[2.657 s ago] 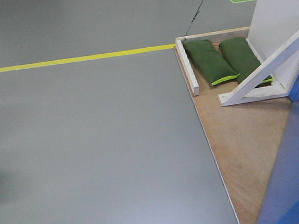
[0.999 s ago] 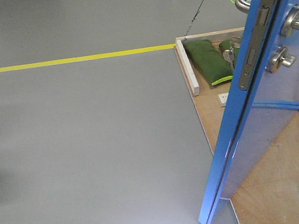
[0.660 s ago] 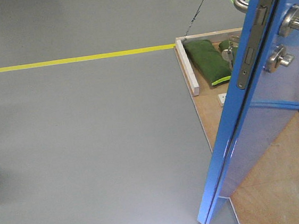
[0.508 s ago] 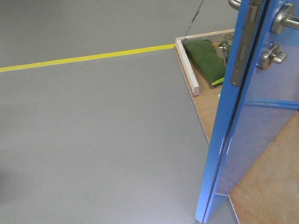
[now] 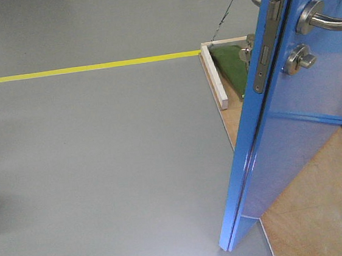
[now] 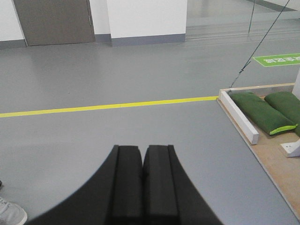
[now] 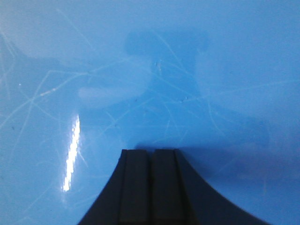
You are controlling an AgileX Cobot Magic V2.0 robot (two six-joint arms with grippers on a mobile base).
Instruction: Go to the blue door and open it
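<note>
Now the blue door [image 5: 294, 133] stands partly open, its free edge swung out from the wooden platform [image 5: 308, 211] over the grey floor [image 5: 102, 172]. The right gripper [image 7: 151, 157], fingers pressed together and empty, seems to touch the door's glossy face. The left gripper [image 6: 142, 157], likewise closed on nothing, points at the floor. Pushing well likely means steady, flat pressure that follows the door's arc.

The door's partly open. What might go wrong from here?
The right end effector is shut, right at the glossy door, not gripping the handle; it may slide off or scratch the panel. The door's lower corner hangs out over the grey floor, and a shoe shows someone stands nearby, so a wider swing might reach them.
</note>
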